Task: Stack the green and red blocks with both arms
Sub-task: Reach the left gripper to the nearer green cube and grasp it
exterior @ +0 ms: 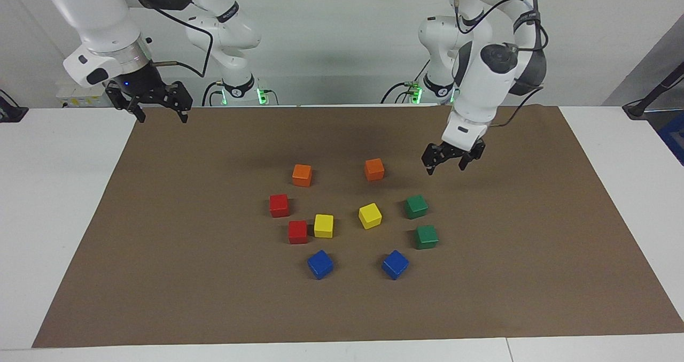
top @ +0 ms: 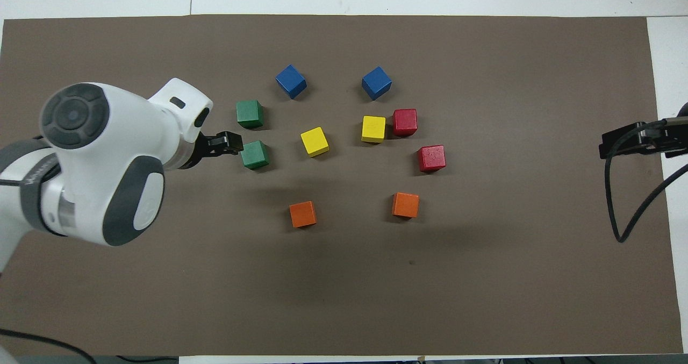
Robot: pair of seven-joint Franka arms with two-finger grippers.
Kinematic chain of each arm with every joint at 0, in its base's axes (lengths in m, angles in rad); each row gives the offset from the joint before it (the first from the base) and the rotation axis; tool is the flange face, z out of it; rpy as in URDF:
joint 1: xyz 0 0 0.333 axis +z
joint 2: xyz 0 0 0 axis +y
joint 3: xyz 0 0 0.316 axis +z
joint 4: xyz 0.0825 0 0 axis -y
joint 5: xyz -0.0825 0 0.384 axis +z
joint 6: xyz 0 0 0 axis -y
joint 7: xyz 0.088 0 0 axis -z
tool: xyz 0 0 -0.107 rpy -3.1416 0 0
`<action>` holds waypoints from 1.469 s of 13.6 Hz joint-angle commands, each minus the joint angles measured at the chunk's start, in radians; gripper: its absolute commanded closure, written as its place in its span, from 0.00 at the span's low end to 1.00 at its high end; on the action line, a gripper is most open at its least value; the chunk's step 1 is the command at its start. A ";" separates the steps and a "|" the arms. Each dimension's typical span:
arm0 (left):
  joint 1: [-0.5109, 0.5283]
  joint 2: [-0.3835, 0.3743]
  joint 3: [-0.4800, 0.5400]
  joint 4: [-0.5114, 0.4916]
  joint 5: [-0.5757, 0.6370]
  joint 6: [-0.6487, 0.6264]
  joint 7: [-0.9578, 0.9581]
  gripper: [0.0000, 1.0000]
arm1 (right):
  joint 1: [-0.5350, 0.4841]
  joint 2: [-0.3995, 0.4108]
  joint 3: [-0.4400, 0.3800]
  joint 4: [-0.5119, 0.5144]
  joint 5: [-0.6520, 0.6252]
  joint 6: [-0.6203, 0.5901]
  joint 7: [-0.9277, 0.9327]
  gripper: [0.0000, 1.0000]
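Note:
Two green blocks (exterior: 416, 206) (exterior: 426, 237) sit apart on the brown mat (exterior: 534, 244) toward the left arm's end. Two red blocks (exterior: 279, 205) (exterior: 297, 231) sit toward the right arm's end. All four rest singly on the mat. My left gripper (exterior: 445, 168) is open and empty, raised over the mat just beside the green block nearer to the robots (top: 255, 154). In the overhead view the left gripper (top: 228, 142) reaches that block's edge. My right gripper (exterior: 163, 117) is open and empty, and waits over the mat's edge at its own end (top: 613, 144).
Two orange blocks (exterior: 302, 175) (exterior: 374, 169) lie nearest to the robots. Two yellow blocks (exterior: 323, 225) (exterior: 370, 215) sit in the middle, one right beside a red block. Two blue blocks (exterior: 320, 264) (exterior: 395, 264) lie farthest from the robots.

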 commanded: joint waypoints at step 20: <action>-0.091 0.282 0.020 0.033 0.006 0.186 -0.099 0.02 | -0.008 -0.019 0.004 -0.016 0.009 -0.009 -0.018 0.00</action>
